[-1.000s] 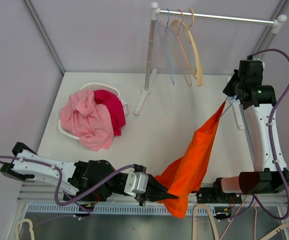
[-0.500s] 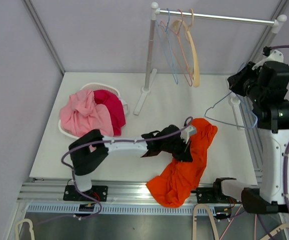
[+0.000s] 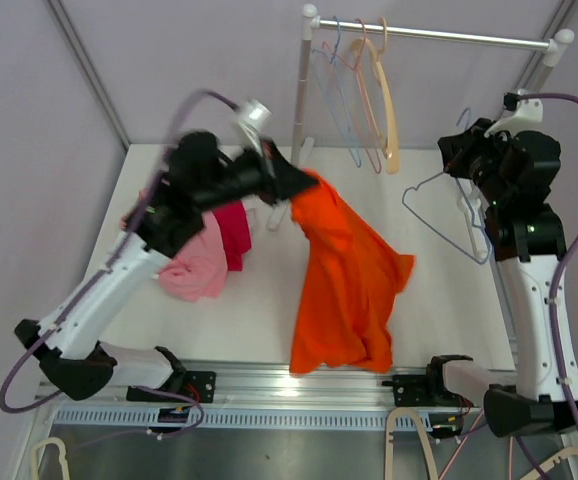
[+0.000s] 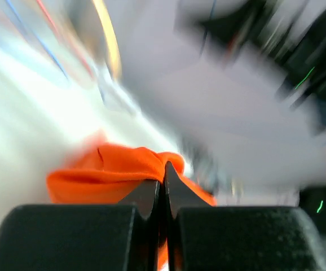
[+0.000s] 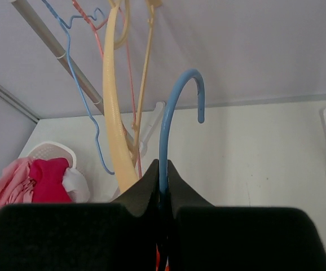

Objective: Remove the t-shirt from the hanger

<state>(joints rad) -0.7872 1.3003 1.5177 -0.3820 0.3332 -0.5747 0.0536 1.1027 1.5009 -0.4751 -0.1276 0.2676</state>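
**A:** What stands around the work?

**B:** A clothes rack [image 3: 439, 35] runs along the desk's [image 3: 439, 305] far edge. Its spare hangers [image 3: 384, 100], wire and cream ones, are bunched at the left end of the rail. A white basket [image 5: 53, 151] piled with pink and red clothes [image 3: 204, 265] sits toward the left edge.

**A:** Does anything get in the way?

**B:** The left arm [image 3: 119, 280] crosses above the basket and hides part of it from overhead. The rack's foot [image 3: 282, 203] stands just beside the raised cloth.

**A:** Where is the t-shirt?

**B:** The orange t-shirt [image 3: 344, 270] is off the hanger. Its top is caught in the left gripper [image 3: 287, 186], which is held high near the rack's post. From there the cloth falls across the middle of the desk to the near edge. The left wrist view is badly blurred, but the fingers are plainly pinched together on a fold of orange cloth, which bunches just past the tips.

**A:** And the other side?

**B:** The right gripper [image 3: 466, 158] is up near the far right corner. Its fingers are narrow and clamped on the neck of the blue wire hanger [image 3: 447, 215]. In the right wrist view the hook rises above the fingertips. From overhead the wire triangle hangs below the gripper, well apart from the t-shirt.
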